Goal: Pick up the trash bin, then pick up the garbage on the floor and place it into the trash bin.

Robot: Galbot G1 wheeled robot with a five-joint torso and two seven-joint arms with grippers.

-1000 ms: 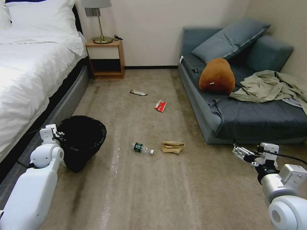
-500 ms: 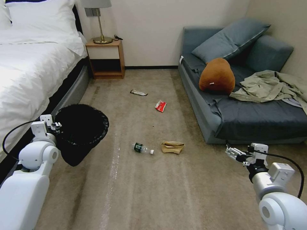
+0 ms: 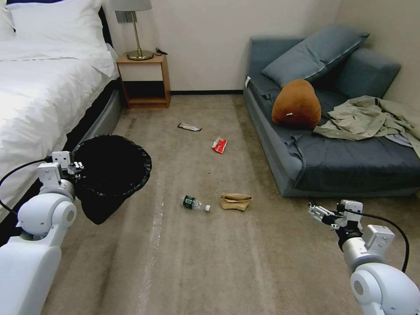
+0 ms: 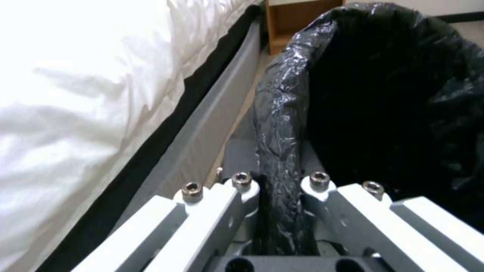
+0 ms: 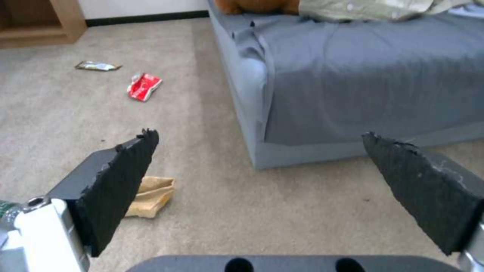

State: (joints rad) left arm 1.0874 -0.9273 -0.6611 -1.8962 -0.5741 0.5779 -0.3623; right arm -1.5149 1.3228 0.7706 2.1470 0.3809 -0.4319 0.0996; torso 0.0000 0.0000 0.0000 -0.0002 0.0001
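The left end effector (image 4: 280, 181) clamps the bag-lined rim of the trash bin (image 4: 393, 94) beside the bed (image 4: 101, 94).

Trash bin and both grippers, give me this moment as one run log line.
left gripper: shut on trash bin rim, bin off carpet | right gripper: open, empty, above carpet near sofa | garbage: four pieces on floor

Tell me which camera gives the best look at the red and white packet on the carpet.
The right wrist view: the red-white packet appears largest there, lying on the carpet beyond the open right gripper, its crumpled shape clear. The head view shows the same packet smaller, mid-floor. The left wrist view looks at the trash bin rim clamped by the left gripper.
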